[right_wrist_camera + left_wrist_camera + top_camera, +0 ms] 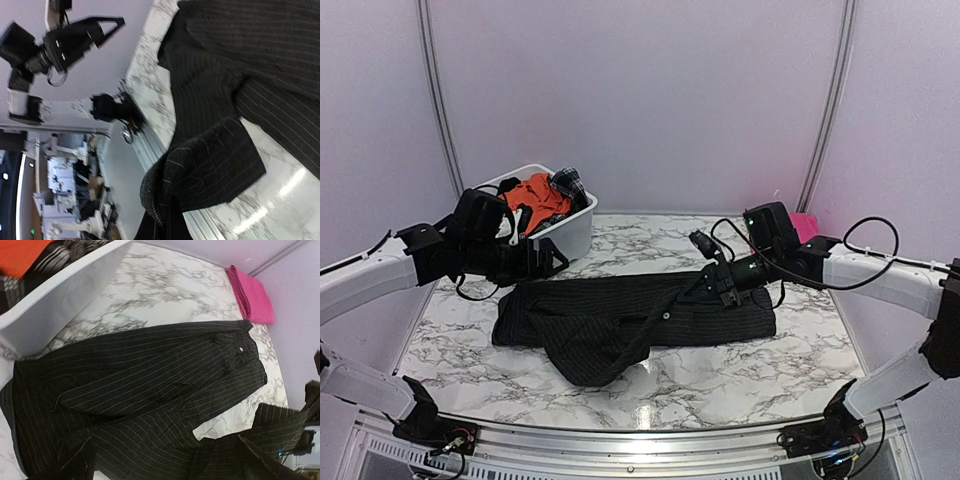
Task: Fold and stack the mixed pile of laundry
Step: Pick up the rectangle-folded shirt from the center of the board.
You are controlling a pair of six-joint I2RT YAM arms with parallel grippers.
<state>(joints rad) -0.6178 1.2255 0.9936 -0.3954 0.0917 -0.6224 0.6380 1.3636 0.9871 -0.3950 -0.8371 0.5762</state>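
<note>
Table edges: marble table closed in front by a metal rail; back wall close behind, side walls close at left and right.
Black shirt: black shirt spread flat across the middle of the table; left end just beside the tub's front wall, right end short of the table's right edge; one lobe reaching toward the front, apart from the rail.
Open room: bare marble at both near corners in front of the shirt; bare strip behind the shirt, between tub and pink cloth.
Tub: white tub at the back left corner.
In tub: orange garment heaped inside; plaid piece on top, toward the back rim.
Pink cloth: pink cloth folded, at the back right corner by the wall; not touching the shirt.
Left gripper: left gripper above the shirt's left end, in front of the tub; fingers spread wide, nothing between them.
Right gripper: right gripper over the shirt's right half; fingers clenched on a fold of the black shirt, fold drawn up off the table in a taut ridge.
Count: arms 2; grippers 2; tub 1; garments 4 (black shirt 1, pink cloth 1, orange garment 1, plaid piece 1).
</note>
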